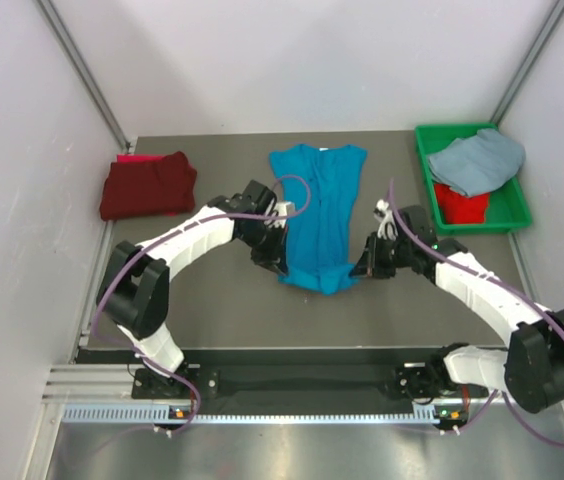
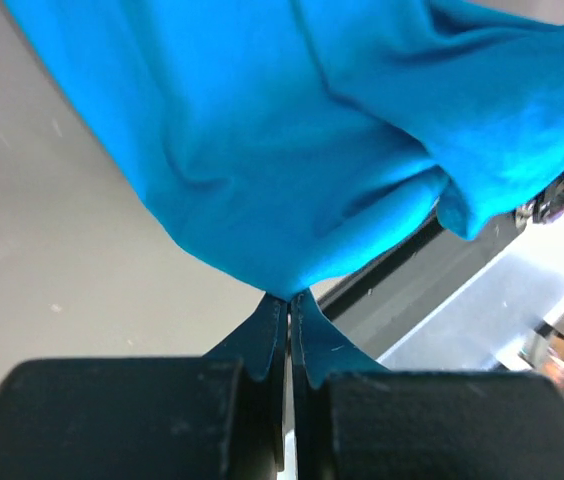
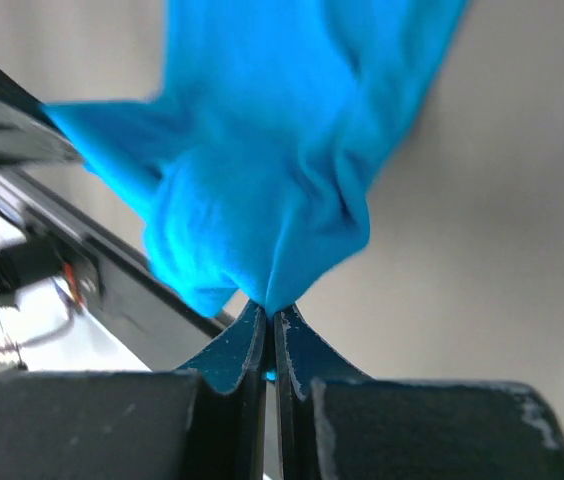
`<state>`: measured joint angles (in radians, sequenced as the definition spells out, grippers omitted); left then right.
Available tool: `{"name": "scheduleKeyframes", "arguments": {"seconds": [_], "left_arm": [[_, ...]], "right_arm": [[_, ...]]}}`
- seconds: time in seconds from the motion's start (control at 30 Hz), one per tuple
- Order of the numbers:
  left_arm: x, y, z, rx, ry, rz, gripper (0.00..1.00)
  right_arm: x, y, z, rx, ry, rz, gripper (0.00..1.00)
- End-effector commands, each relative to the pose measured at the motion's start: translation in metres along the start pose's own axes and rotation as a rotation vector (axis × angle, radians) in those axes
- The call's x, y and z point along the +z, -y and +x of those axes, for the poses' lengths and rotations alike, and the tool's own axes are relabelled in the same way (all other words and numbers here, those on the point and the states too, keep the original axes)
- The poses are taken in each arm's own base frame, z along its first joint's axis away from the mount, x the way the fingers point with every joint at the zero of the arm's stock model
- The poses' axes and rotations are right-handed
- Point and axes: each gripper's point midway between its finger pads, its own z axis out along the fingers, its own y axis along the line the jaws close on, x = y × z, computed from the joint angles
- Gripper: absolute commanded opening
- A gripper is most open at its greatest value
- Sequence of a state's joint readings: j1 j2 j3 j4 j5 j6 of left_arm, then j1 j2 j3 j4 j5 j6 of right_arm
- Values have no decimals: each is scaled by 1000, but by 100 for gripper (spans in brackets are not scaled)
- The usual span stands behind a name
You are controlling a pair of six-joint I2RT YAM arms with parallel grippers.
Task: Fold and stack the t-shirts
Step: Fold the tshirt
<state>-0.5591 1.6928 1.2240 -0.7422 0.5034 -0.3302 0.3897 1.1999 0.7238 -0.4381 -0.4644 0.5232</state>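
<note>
Dark grey worktop enclosed by pale walls. The blue shirt lies mid-worktop, folded lengthwise into a narrow strip, collar end far, hem end near. The left end effector is clenched on the strip's near left corner and the right end effector on its near right corner, each pinching a small peak of cloth at the fingertips. The cloth is bright turquoise, plain and matte, softly creased and bunched near the grips. Judged light, limp and not fragile: it will sag and drape between holds, and a thin pinch may slip, so corners or doubled edges are the best places to take it. A maroon shirt sits folded at far left. A grey-blue shirt and a red shirt lie in the green bin at far right.
</note>
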Motion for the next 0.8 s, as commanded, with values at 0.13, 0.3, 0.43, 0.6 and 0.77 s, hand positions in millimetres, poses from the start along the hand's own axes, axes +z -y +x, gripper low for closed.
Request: {"name": "scheduleKeyframes", "arguments": {"seconds": [0.13,0.3,0.43,0.6,0.77], "left_arm": [[-37,22,-61,166,170,-30,0],[-42,15,-95,188,239,-79,0],[-49,-10,-128,151,300,-132,0],[-48,-40,-170,108,354,-143,0],[-27,-61,-202,124,359,-89,0]], "right_arm": [[-19,-36,-93,-105,200,-61,0],[-20,-40,-130,-133,257,-57,0],[-20,-35,-155,-128,301,-49,0],[-14,-33,-189,-165,340,-24,0],[11,-25,-214,-190,331,-10,0]]}}
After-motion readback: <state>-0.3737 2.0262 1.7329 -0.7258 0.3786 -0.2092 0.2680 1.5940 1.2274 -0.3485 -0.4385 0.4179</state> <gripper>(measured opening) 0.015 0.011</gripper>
